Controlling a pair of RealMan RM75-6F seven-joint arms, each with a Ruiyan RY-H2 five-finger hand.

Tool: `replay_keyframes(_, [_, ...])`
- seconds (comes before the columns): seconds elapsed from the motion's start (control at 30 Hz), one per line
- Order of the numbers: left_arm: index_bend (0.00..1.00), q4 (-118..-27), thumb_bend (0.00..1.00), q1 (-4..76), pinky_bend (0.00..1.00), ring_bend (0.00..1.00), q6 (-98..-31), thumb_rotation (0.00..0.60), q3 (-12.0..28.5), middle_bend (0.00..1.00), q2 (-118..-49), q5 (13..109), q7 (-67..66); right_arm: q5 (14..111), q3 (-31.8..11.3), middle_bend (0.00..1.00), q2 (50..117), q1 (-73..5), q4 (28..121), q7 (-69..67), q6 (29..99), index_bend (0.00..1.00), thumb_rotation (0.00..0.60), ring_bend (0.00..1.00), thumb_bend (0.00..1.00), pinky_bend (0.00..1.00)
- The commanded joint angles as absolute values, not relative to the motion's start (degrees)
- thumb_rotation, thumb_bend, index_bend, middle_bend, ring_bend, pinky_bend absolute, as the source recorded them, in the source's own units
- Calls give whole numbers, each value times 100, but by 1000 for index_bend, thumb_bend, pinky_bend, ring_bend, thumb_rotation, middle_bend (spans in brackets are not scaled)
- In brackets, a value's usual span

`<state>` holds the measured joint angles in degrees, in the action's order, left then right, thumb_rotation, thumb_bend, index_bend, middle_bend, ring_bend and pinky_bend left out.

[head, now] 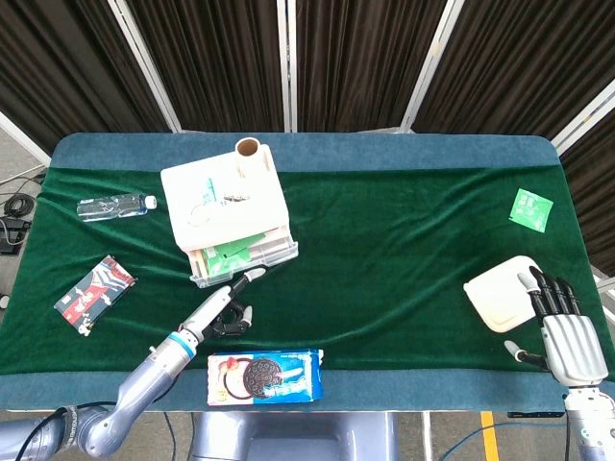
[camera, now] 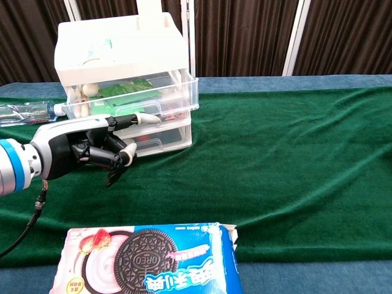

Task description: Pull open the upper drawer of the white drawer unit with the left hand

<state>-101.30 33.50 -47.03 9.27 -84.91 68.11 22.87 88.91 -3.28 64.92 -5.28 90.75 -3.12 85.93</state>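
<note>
Green cloth covers the surface [head: 404, 259], with a blue border showing along its far and near edges. Toward the far left of it stands the white drawer unit [head: 226, 206], a cardboard tube [head: 249, 149] upright on its top at the back. The upper drawer [camera: 131, 98] juts out from the front of the unit, past the drawers below it, with green packets visible inside through its clear wall. Near the front edge lies an Oreo biscuit pack [head: 264, 376], flat, its printed face up. At the right, a white lidded box [head: 500, 293] sits near the edge, and the right robot hand [head: 567, 336] hangs in the air just beside it with fingers extended and apart, holding nothing; its fingertips look to be touching the box's side, though I cannot tell for sure. The left robot hand [camera: 86, 150] hangs in front of the drawer unit, most fingers curled in toward the palm with nothing in them, one finger stretched forward so that its pale tip [camera: 149, 119] lies at the drawer fronts just under the upper drawer's rim; whether it touches I cannot tell. A clear water bottle [head: 115, 206] lies on its side left of the unit. A patterned snack packet [head: 94, 293] lies near the left edge, and a small green sachet [head: 530, 207] lies far right.
</note>
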Motion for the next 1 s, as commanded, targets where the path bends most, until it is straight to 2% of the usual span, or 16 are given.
replay_keyframes(0.03, [35,-10116,736,3267,683,733,-4733,600,732,871,-8389,7142,2348,8888,-329,0,6493,-527,9077,-309,8595,16,600,0,18,0])
replay_keyframes(0.17, [106,-10158,732,3122,656,726,-4953,600,530,857,-8298,7566,2414,8886,-331,0,6489,-523,9082,-304,8601,20,600,0,19,0])
replay_keyframes(0.33, [370,-10353,731,2823,593,622,-5562,600,216,756,-8151,8233,2316,8866,-338,0,6496,-525,9072,-296,8590,31,600,0,18,0])
replay_keyframes(0.53, [556,-10723,731,2505,553,525,-6310,600,-111,657,-7979,8960,1894,8860,-332,0,6508,-527,9075,-251,8576,40,600,0,18,0])
replay_keyframes(0.6, [561,-10799,731,2450,535,503,-6453,600,-152,633,-7948,9077,1751,8863,-332,0,6508,-524,9078,-246,8582,40,600,0,18,0])
replay_keyframes(0.77, [473,-11172,726,2175,484,417,-7069,600,-160,534,-7918,9333,778,8857,-337,0,6508,-523,9082,-250,8585,42,600,0,18,0])
replay_keyframes(1.0, [430,-11561,722,1942,445,363,-7709,600,214,478,-8117,9316,-1083,8863,-341,0,6496,-516,9081,-282,8604,42,600,0,18,0])
